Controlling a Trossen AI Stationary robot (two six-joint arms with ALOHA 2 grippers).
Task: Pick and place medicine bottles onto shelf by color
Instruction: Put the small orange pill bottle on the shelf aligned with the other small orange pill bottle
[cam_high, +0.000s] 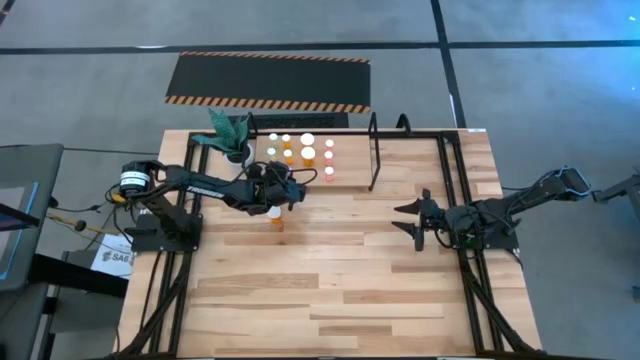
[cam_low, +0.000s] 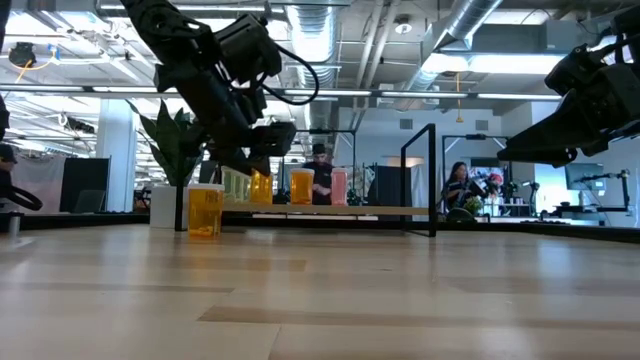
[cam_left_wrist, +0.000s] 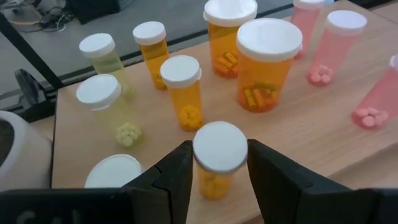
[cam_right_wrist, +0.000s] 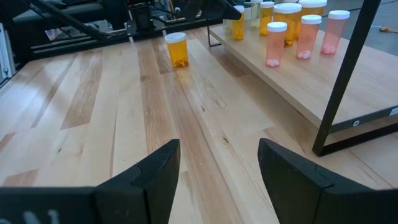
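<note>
Fingers (cam_left_wrist: 219, 171) of the left arm flank an orange bottle (cam_left_wrist: 216, 163) among crowded shelf (cam_left_wrist: 323, 140) bottles, grip uncertain.

The high view looks straight down on the whole table (cam_high: 330, 280) from far above. The low view sits at table height and looks level across it into the room. The left wrist view looks closely down on the medicine bottles (cam_left_wrist: 186, 93) on the shelf (cam_left_wrist: 298, 137). The right wrist view looks across the table; the shelf lies toward 1 o'clock, also seen in the other views
</note>
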